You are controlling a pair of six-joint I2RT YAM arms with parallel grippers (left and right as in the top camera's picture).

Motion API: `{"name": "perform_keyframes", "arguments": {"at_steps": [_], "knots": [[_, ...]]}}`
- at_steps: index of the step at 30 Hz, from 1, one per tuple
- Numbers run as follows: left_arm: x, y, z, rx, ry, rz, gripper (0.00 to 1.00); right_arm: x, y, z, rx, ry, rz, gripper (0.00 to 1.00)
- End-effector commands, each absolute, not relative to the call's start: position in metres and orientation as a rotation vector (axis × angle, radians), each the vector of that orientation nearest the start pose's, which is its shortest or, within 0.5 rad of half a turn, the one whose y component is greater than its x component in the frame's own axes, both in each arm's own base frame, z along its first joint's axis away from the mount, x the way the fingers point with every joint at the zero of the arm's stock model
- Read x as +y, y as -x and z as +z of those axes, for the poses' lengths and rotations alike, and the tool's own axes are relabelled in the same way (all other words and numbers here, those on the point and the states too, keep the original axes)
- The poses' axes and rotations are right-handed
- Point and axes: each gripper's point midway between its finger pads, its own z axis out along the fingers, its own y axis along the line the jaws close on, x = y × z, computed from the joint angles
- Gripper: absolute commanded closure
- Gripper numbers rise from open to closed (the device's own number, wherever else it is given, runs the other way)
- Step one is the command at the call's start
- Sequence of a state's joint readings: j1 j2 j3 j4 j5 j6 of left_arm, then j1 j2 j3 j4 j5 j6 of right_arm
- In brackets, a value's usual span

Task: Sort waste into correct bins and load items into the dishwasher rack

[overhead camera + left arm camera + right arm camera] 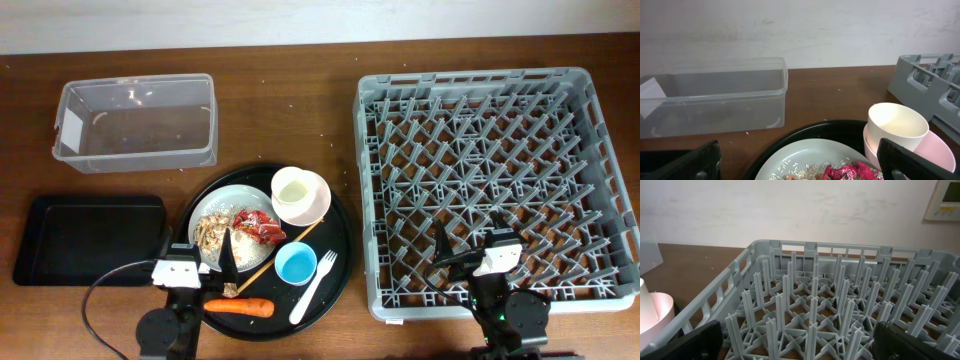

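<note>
A round black tray [340, 250] holds a white plate [203, 216] with a crumpled red wrapper [258, 227] and beige nut shells [211, 233]. On the tray also lie a white cup [294, 190] inside a cream-pink bowl [318, 203], a light-blue cup [296, 264], a white fork [312, 286], a wooden stick [285, 250] and an orange carrot [238, 307]. The grey dishwasher rack [480, 170] stands at the right. My left gripper [197, 262] is open and empty over the plate's near edge. My right gripper [478, 243] is open and empty over the rack's near part. The white tissue is out of view.
A clear plastic tub [136, 122] stands at the back left; it also shows in the left wrist view [715, 100]. A shallow black rectangular tray [90, 238] lies at the front left. The wrapper [852, 172] and cup [897, 125] show in the left wrist view.
</note>
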State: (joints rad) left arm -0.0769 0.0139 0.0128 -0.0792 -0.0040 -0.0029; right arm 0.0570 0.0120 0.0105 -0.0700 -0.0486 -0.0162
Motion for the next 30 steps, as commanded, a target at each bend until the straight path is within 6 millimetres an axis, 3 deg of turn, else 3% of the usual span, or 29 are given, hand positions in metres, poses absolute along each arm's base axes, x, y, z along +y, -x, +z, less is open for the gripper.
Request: {"name": "perform_keyframes", "arguments": {"at_steps": [1, 17, 21, 26, 30], "knots": [[-0.022, -0.245, 0.155, 1.655, -0.082, -0.063, 0.01, 0.024, -0.245, 0.156, 1.644, 0.105, 0.075, 0.02], [-0.022, -0.245, 0.155, 1.655, -0.082, -0.063, 0.01, 0.024, -0.245, 0.157, 1.643, 0.105, 0.076, 0.02], [-0.022, -0.245, 0.155, 1.656, -0.082, -0.065, 0.01, 0.03, -0.244, 0.157, 1.65, -0.025, 0.251, 0.02], [-0.021, -0.233, 0.158, 1.771, -0.027, -0.112, 0.01, 0.037, -0.229, 0.177, 1.727, -0.002, 0.289, 0.02], [-0.021, -0.225, 0.177, 1.888, -0.031, -0.111, 0.01, 0.036, -0.212, 0.199, 1.837, -0.013, 0.288, 0.02]]}}
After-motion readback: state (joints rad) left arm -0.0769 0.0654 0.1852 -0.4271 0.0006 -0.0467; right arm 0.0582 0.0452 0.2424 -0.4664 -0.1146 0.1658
